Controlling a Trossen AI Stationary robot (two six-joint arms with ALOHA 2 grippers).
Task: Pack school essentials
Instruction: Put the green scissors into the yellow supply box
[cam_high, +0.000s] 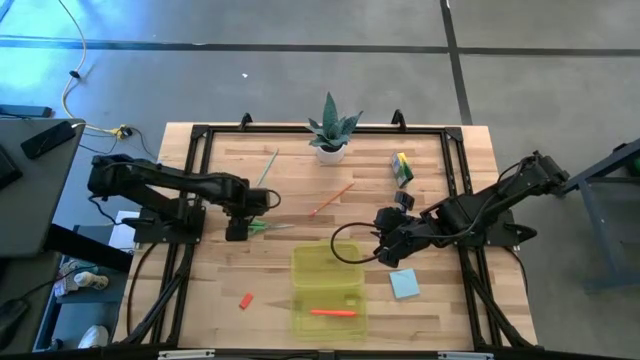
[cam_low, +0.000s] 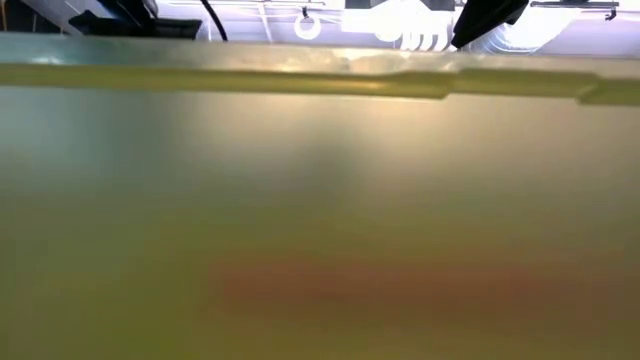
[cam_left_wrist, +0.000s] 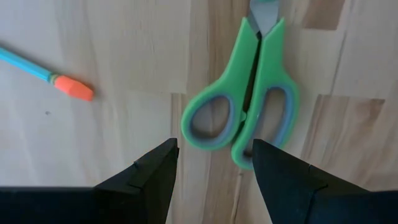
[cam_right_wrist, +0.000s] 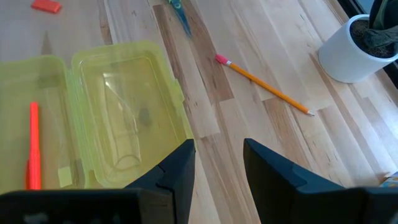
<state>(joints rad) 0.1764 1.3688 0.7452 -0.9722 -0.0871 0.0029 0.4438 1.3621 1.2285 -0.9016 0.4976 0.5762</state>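
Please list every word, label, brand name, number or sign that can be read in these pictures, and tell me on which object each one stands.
No text can be read in any view.
The crayon box has printing, but it is too small to read.
The scissors, orange pencil, yellow-green case and blue notepad show no lettering.

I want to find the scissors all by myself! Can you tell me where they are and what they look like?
Start at the small potted plant at the far edge of the wooden table, then come toward the middle, to where the left gripper hangs open. The scissors lie flat on the wood right under it, blades closed. Nothing else near them, pencils included, has two bright green loop handles lined with grey.
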